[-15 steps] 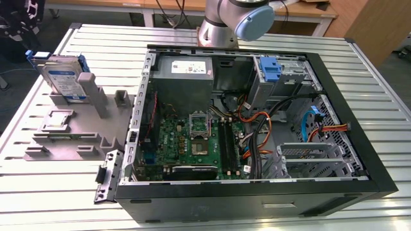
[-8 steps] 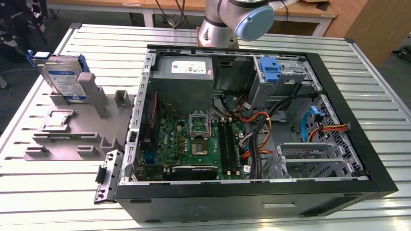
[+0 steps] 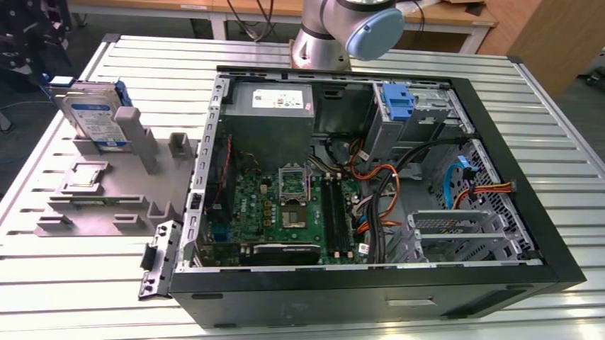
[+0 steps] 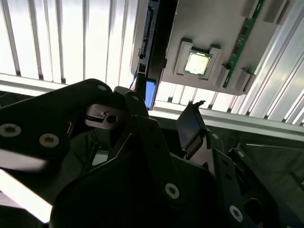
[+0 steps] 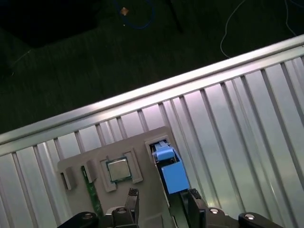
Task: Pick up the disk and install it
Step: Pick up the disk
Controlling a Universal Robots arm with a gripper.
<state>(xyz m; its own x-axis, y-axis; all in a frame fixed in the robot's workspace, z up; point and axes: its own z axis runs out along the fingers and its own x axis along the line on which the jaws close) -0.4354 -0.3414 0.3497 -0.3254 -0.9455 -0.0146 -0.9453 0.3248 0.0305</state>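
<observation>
Spread wide and empty, the gripper [image 5: 162, 194] hangs over the disk [image 5: 171, 173], standing on edge directly beneath it, flat faces turned toward the two fingers

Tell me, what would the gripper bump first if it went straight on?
Most likely the disk, standing on edge in the grey holder. The open gripper points at its blue top edge, though depth is unclear.

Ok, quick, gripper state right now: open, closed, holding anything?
Gripper: open, holding nothing; the disk stands in the grey holder.
</observation>
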